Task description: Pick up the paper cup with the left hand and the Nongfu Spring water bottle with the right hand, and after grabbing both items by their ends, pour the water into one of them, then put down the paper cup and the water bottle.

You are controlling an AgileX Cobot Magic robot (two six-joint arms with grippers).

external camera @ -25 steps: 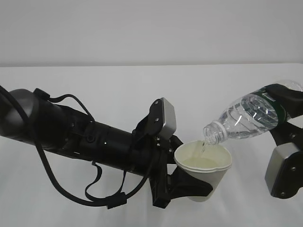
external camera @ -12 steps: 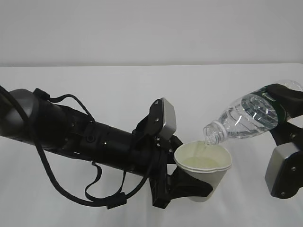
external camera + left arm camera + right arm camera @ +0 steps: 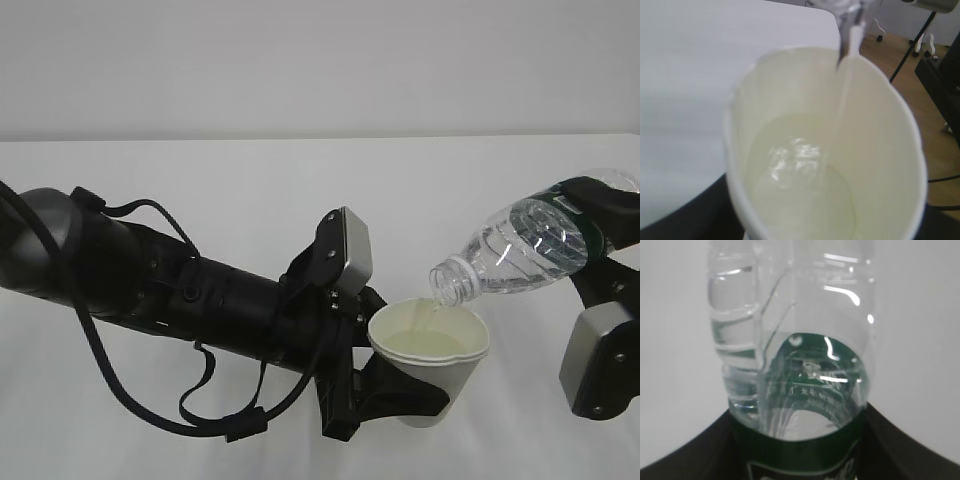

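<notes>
The paper cup (image 3: 432,365) was held off the table (image 3: 250,180) near the lower middle of the scene, tipped slightly toward the right, its rolled double rim facing up and to the far side. A thin stream of water (image 3: 842,100) fell into it from above, and the water stood about halfway up the cup, rippled where the stream landed. The left hand (image 3: 385,395) pinched the cup by its lower part, black fingers pressed against the cup's base from the left and below; its grey box module (image 3: 350,245) sat just left of the rim.

The Nongfu Spring water bottle (image 3: 520,245) hung to the right of and above the cup, tilted steeply with its open threaded neck pointing down and left, the mouth just over the cup's right rim. Water filled the lower side of the clear ribbed body. Its dark green label band (image 3: 805,450) carried white print, too blurred and distorted through the water to read. The right hand (image 3: 600,225) clamped the bottle around its base end at the right edge of the scene, its silver-grey module (image 3: 595,365) below.

The white table ran back to a plain pale wall (image 3: 320,60).
</notes>
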